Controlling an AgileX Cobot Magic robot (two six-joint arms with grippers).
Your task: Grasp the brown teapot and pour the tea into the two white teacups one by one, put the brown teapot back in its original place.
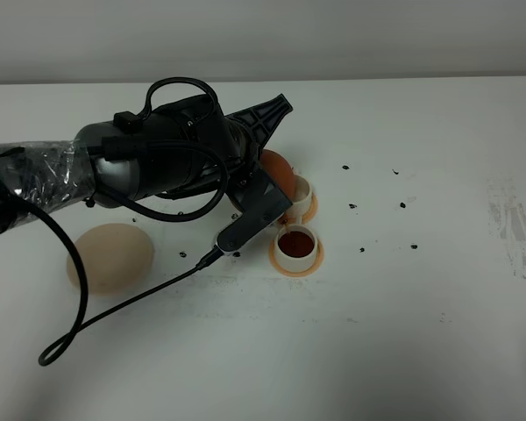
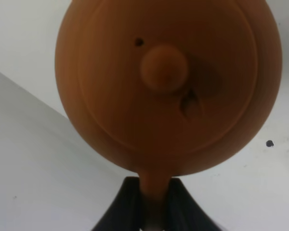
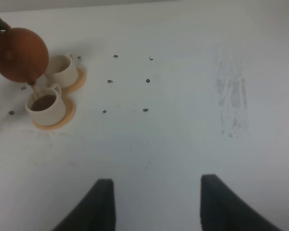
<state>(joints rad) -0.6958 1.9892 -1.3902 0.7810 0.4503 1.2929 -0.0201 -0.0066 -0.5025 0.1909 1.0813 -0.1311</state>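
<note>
"Teapot [image 3: 19, 54] first: where is it, and what has hold of it?"

"It is off the table, above the two cups. The left claw [image 2: 154, 211] is clamped on its handle [image 2: 154, 192], and the lid faces that wrist camera."

"And which way does it lie?"

"It is tipped, with the handle up toward the arm that reaches in from the left. The spout [image 3: 32, 83] points down over the near cup [image 1: 296, 260]. That cup has dark tea [image 1: 296, 239] in it, so this looks like the first pour."

"So what does the next move turn on?"

"Probably the far cup [image 1: 305, 200]. It stands just behind the near one, their coasters side by side, and looks pale inside. The spout would need only a short shift away from the near edge."

"And the saucer [image 1: 110, 257]?"

"It is bare, well to the left of the cups and on the left arm's side."

"The right claw [image 3: 154, 204]?"

"Its fingers are apart and hold nothing. It is well off to the right, so the left arm is the nearer one."
</note>
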